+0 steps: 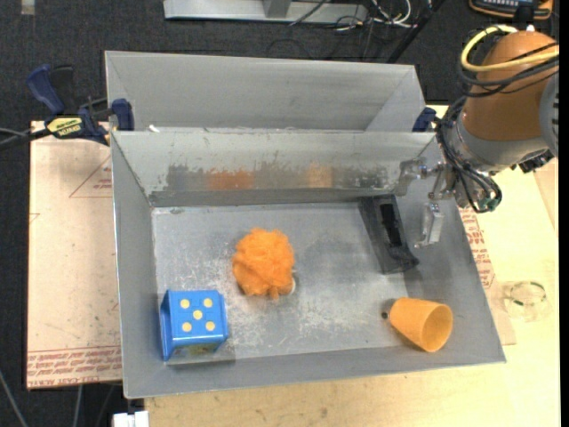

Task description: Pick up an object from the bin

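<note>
Gripper (414, 247) hung low at the right side of the grey bin (267, 149), close to the right wall. Its two prongs looked spread apart, with nothing between them. A long black object lay on the floor just left of it.

The nearest candidate after the black object was the orange cup (420, 323), lying on its side near the gripper, toward the bin's front edge and a touch right. Its long axis ran roughly left to right, narrow base to the left and open mouth to the right. It sat in the front-right corner, near both sloped walls but apart from the gripper.

The fuzzy orange ball (262, 263) sat mid-floor, well apart to the left, with open room all round. The blue die with yellow spots (191, 323) was in the front-left corner, farthest off, close against the walls.

My read: the cup was a short move, a small shift toward the front edge. The corner left little clearance there, and the jaws would have to close across the cup's round body, so it might roll. The ball had the freest approach.
</note>
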Available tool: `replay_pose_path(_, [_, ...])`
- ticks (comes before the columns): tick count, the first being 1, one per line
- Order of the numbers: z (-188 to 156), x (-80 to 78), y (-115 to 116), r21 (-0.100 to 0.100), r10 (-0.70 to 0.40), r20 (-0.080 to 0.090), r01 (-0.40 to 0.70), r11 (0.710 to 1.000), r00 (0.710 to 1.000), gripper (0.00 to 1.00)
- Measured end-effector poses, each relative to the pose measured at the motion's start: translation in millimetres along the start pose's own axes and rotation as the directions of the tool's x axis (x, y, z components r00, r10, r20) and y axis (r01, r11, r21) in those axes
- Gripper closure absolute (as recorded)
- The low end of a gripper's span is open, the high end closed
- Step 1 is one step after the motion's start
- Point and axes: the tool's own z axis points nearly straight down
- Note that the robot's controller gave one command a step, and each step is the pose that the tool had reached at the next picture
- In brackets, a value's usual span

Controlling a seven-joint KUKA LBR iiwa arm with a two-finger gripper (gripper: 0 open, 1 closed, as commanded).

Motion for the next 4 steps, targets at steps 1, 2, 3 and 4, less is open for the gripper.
replay_pose_path(1, [-5,-1.2,1,0.001,-0.002,0.007,0.002,1.000,1.000,0.00])
replay_pose_path(2, [20,5.7,35,0.003,-0.072,0.008,0.072,0.997,0.997,0.00])
replay_pose_path(3, [45,-0.2,64,0.002,-0.286,0.007,0.286,0.958,0.958,0.00])
replay_pose_path(4, [65,1.1,86,0.006,-0.329,0.011,0.329,0.944,0.944,0.00])
